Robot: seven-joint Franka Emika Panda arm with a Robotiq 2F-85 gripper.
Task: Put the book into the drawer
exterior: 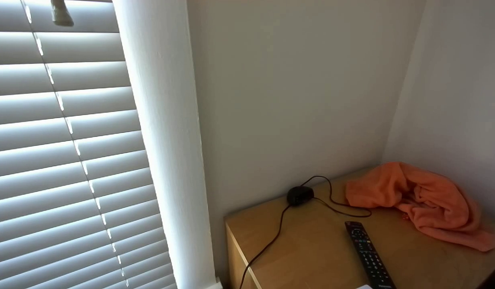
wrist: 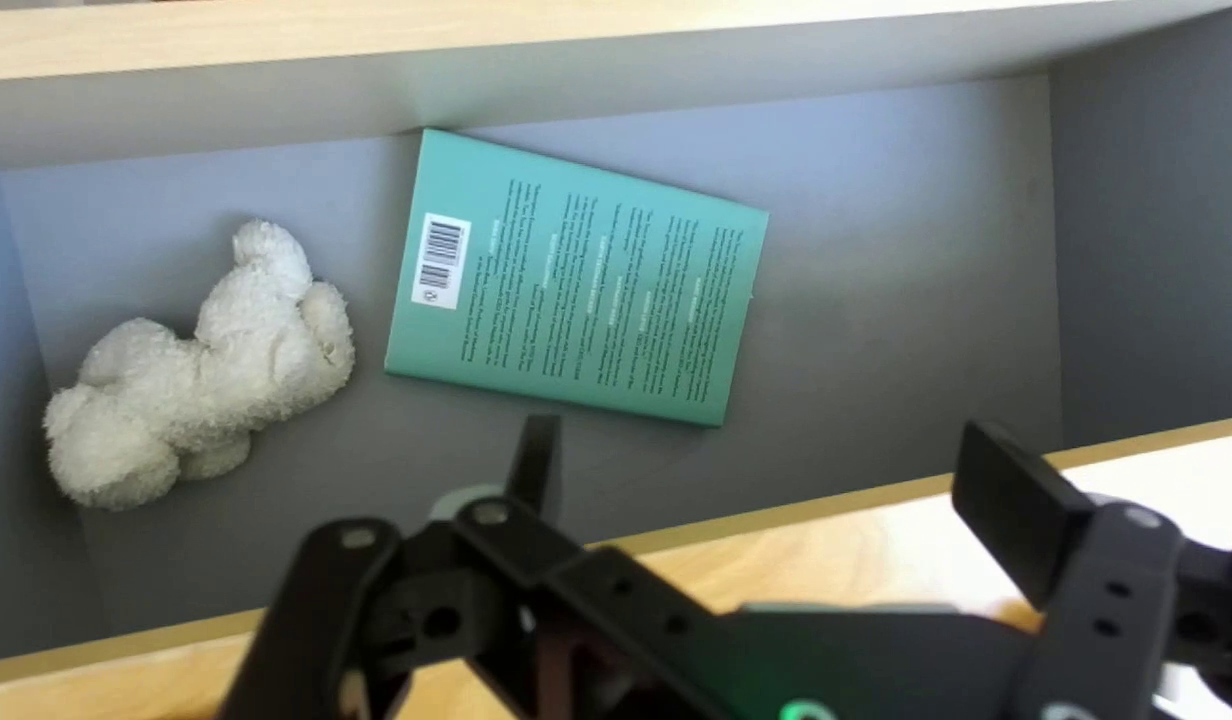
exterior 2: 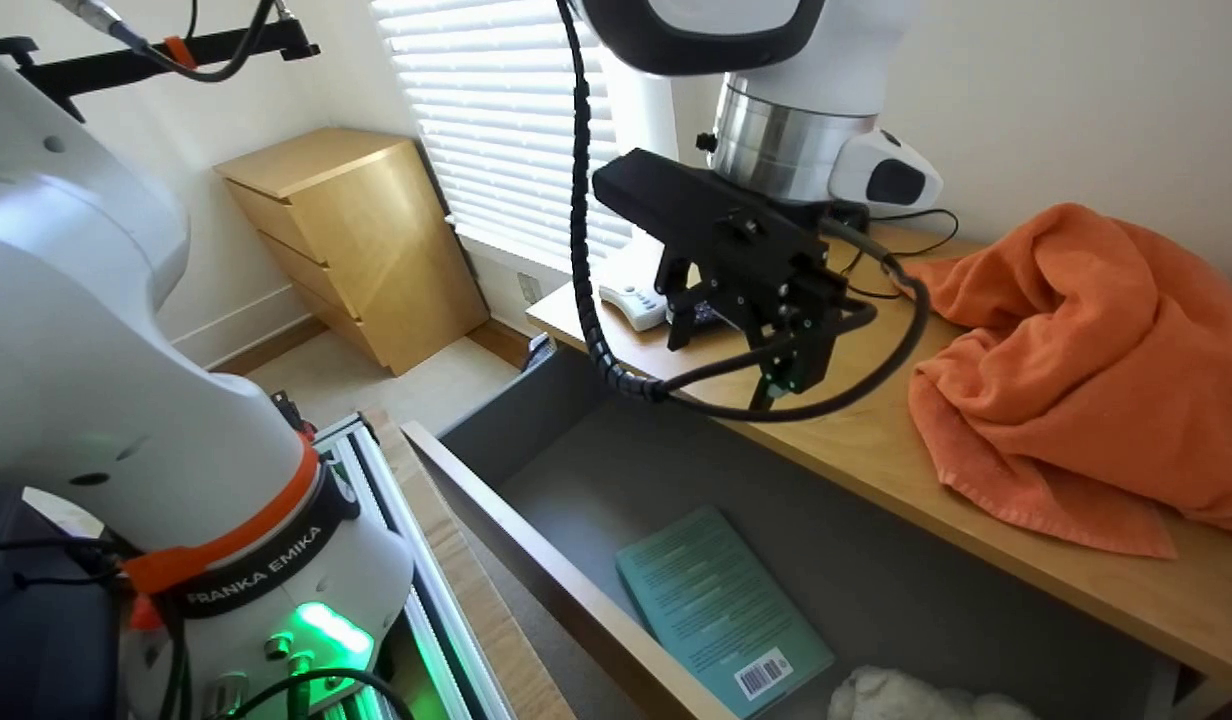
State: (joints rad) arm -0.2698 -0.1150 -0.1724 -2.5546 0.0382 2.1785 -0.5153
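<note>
Home rm w/ blinds [exterior: 58, 148], dresser [exterior 2: 366, 240]; TV remote [exterior: 369, 253], plush toy [wrist: 201, 375]

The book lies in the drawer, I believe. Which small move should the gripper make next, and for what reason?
I would probably raise the open gripper slightly, without grasping anything. The teal book already lies inside the pulled-out drawer, and nothing shows in the gripper's grasp, so the placing looks finished and moving clear seems sensible.

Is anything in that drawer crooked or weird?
The teal book looks crooked: its edges slant instead of lining up with the drawer. Nothing looks spilled or broken; the fluffy white thing just lies nearby.
</note>
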